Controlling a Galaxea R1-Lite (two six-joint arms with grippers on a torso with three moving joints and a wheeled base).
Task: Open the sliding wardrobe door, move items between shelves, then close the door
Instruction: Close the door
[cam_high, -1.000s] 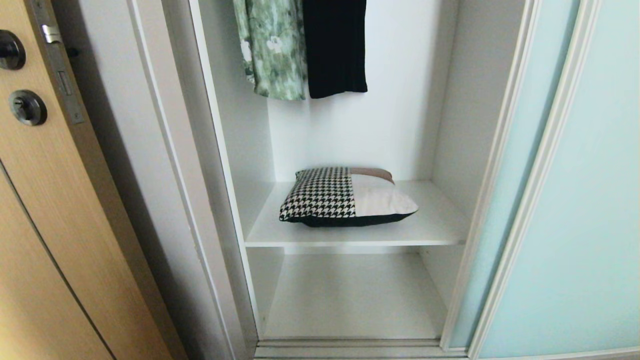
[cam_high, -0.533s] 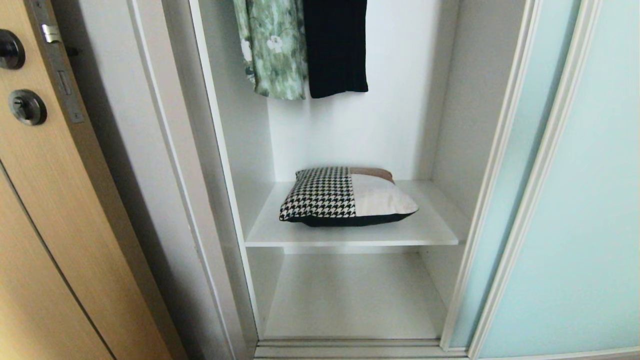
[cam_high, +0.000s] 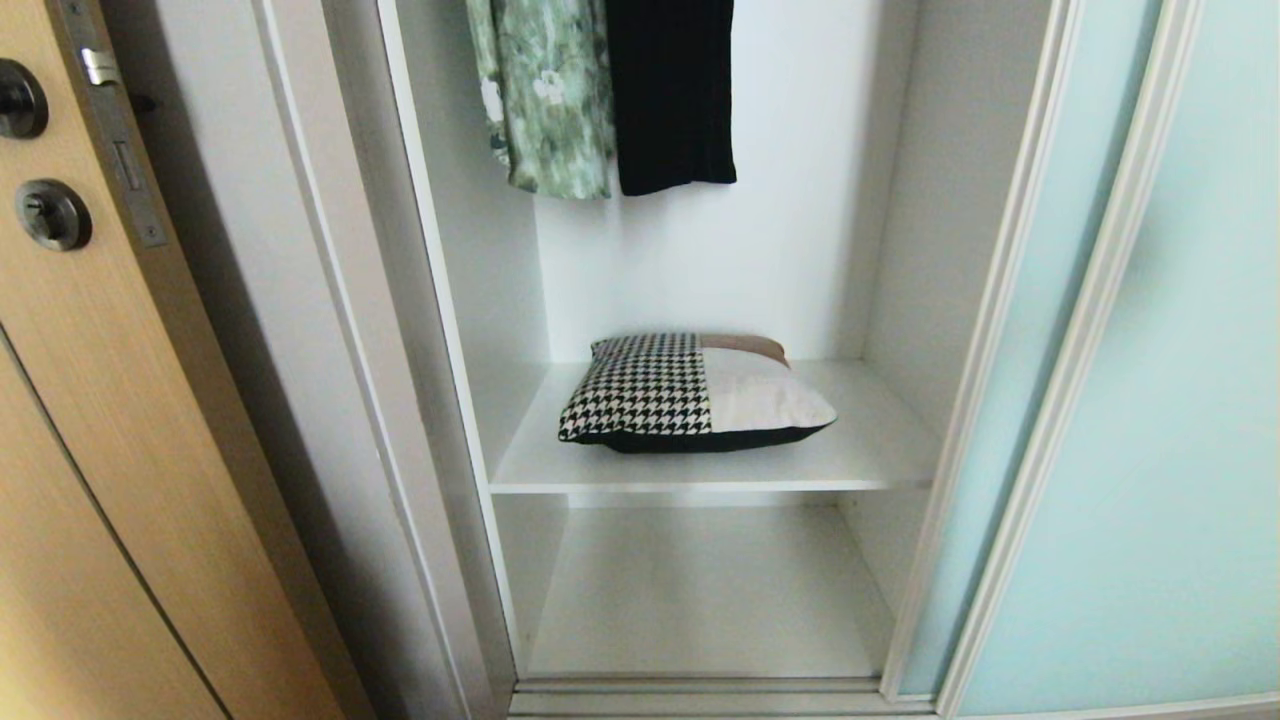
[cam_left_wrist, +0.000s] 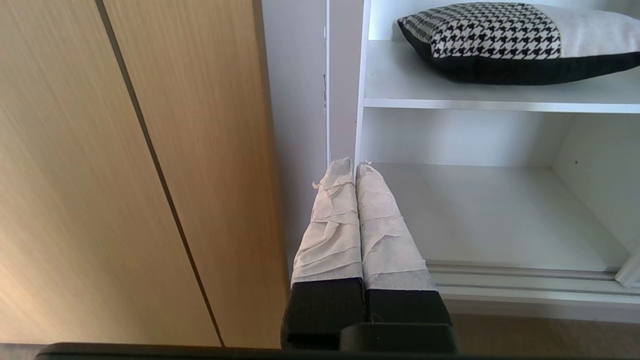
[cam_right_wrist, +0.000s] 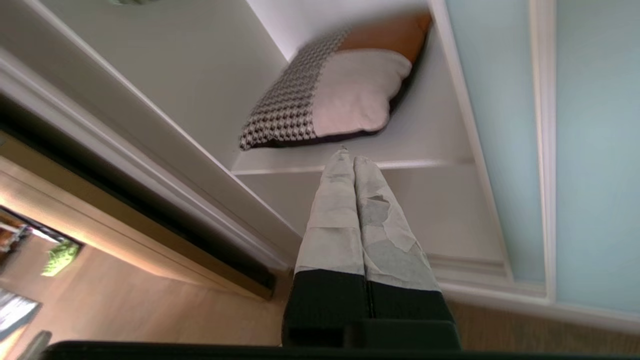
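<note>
You see the wardrobe with its sliding door (cam_high: 1130, 400) pushed to the right. One patchwork cushion (cam_high: 690, 392), houndstooth beside cream on a black back, lies flat on the upper shelf (cam_high: 870, 455); the lower shelf (cam_high: 700, 590) sits beneath. Green garment (cam_high: 545, 95) and black garment (cam_high: 670, 90) hang above. Left gripper (cam_left_wrist: 356, 167) and right gripper (cam_right_wrist: 350, 159) are both closed, empty, outside the wardrobe. No writing is legible.

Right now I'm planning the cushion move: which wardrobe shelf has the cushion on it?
The upper shelf holds the houndstooth-and-cream cushion; the lower shelf beneath it is bare.
</note>
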